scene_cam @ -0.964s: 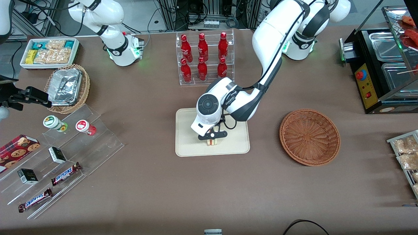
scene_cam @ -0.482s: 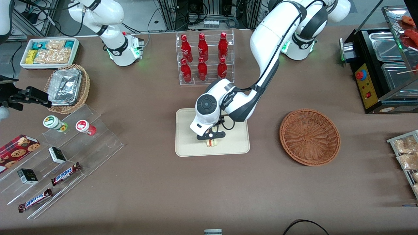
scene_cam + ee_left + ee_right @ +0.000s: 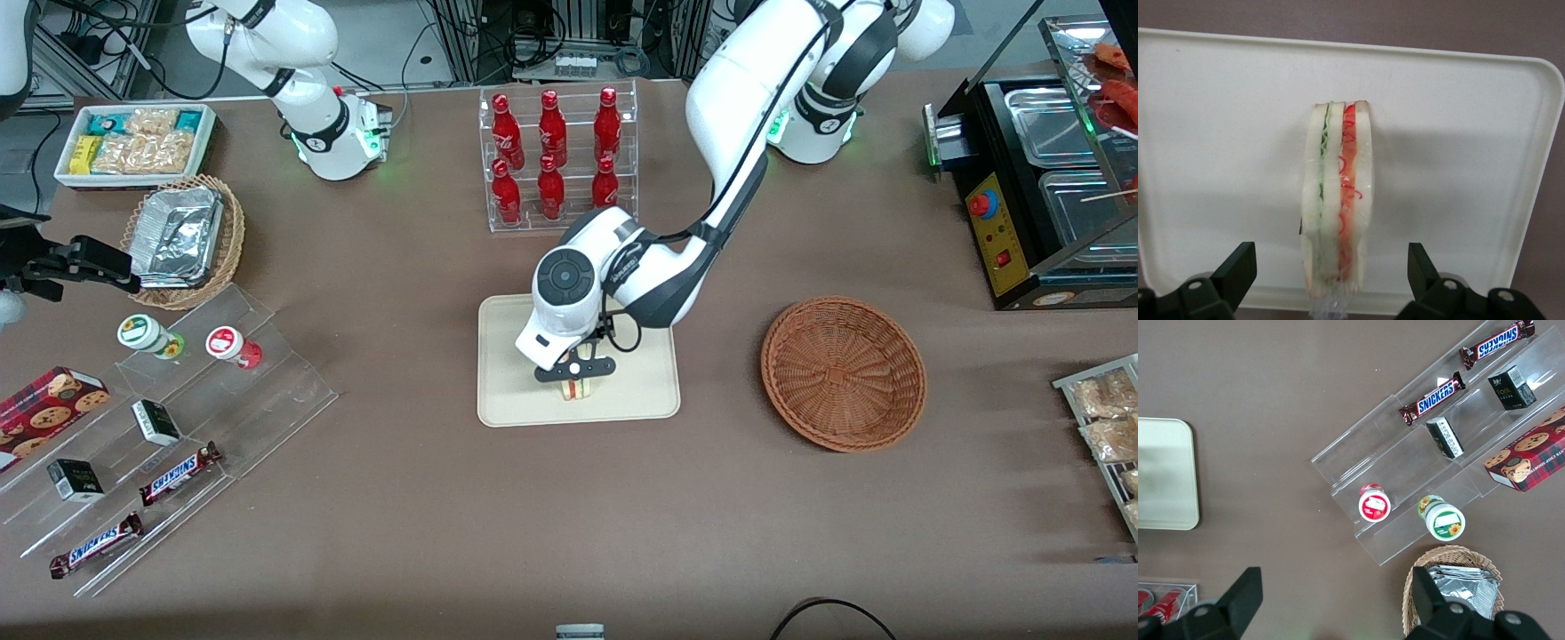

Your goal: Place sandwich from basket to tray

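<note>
The sandwich [image 3: 1337, 207], a pale wedge with green and red filling, stands on its edge on the cream tray [image 3: 1218, 133]. My gripper [image 3: 1331, 273] is open just above it, one black finger [image 3: 1238, 267] on each side with a clear gap to the bread. In the front view the gripper [image 3: 576, 372] hovers over the sandwich [image 3: 578, 389] near the tray's [image 3: 511, 391] middle. The reddish-brown wicker basket [image 3: 843, 373] sits apart from the tray, toward the working arm's end of the table, with nothing in it.
A clear rack of red bottles [image 3: 556, 160] stands just past the tray, farther from the front camera. Acrylic steps with snacks [image 3: 169, 418], a tan wicker basket of foil containers [image 3: 182, 240] and a white bin of packets [image 3: 133, 142] lie toward the parked arm's end. A black warmer [image 3: 1040, 187] stands at the working arm's end.
The gripper has edged up slightly from the sandwich, which stays standing on the tray.
</note>
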